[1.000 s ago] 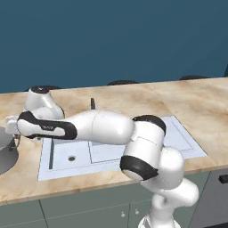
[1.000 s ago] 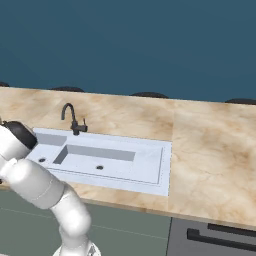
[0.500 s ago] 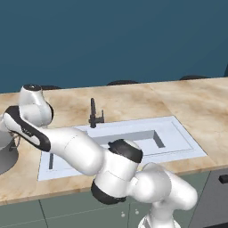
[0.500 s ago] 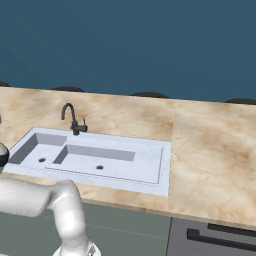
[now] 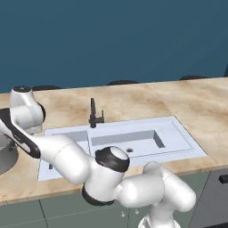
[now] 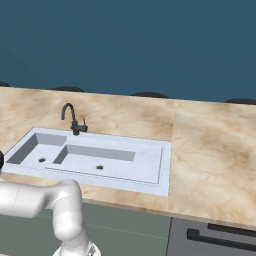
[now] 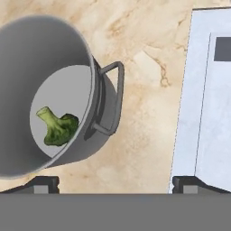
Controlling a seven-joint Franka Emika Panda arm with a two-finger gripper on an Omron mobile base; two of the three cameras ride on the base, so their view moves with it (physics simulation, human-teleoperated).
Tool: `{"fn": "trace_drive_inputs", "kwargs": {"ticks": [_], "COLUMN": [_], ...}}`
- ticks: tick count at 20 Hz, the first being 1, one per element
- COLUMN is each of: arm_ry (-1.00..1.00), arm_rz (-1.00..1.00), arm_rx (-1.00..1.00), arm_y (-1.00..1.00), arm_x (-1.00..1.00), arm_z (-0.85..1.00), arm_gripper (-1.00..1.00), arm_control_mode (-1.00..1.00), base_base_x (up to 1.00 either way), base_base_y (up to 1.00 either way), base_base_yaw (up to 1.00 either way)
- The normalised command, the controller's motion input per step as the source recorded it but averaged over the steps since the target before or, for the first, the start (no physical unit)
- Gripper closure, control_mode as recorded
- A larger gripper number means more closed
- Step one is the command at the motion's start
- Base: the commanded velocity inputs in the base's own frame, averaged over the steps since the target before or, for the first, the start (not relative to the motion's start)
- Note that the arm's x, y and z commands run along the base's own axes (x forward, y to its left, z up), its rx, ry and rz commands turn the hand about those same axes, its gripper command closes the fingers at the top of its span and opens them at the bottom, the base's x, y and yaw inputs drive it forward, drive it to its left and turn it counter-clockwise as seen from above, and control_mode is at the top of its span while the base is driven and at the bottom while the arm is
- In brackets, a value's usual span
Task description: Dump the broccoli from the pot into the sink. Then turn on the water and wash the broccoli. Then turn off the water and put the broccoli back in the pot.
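Observation:
The hand view looks down on the grey pot (image 7: 49, 49), which stands on the marble counter. The small green broccoli (image 7: 57, 129) lies on the pot's floor, near its wall. One dark loop handle (image 7: 116, 97) points toward the sink (image 7: 200, 113), whose pale rim lies at the right. My gripper (image 7: 118, 182) hangs above the counter between pot and sink, open wide and holding nothing. One fingertip shows below the pot and the other by the sink rim. In the left base view the pot (image 5: 5, 156) sits at the left edge, beside the sink (image 5: 173, 136).
A dark faucet (image 5: 93, 113) stands behind the sink, between its two basins, and also appears in the right base view as the faucet (image 6: 73, 118) behind the sink (image 6: 150, 172). My white arm stretches left across the sink's front. Marble counter (image 6: 215, 150) runs on to the right.
My arm has swung further left, and its elbow has dropped in front of the sink. The hand is still beside the pot. The jaws have stayed open.

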Motion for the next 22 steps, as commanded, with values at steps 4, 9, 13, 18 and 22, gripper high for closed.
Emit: {"fn": "trace_drive_inputs", "kwargs": {"ticks": [4, 9, 13, 18, 22], "arm_ry": [-0.08, -0.08, -0.06, -0.05, -0.02], "arm_rz": [0.0, 0.0, 0.0, 0.0, 0.0], "arm_rx": [-0.04, -0.05, 0.0, 0.0, 0.0], "arm_y": [0.09, 0.04, 0.02, 0.1, 0.17], "arm_x": [0.05, 0.1, 0.12, 0.16, 0.22], "arm_z": [-0.21, -0.25, -0.21, -0.15, -0.17], "arm_gripper": [-1.0, -1.0, -1.0, -1.0, -1.0], "arm_control_mode": [-1.0, -1.0, -1.0, -1.0, -1.0], "base_base_x": [0.0, 0.0, 0.0, 0.0, 0.0], "base_base_y": [0.0, 0.0, 0.0, 0.0, 0.0], "base_base_yaw": [0.0, 0.0, 0.0, 0.0, 0.0]}}
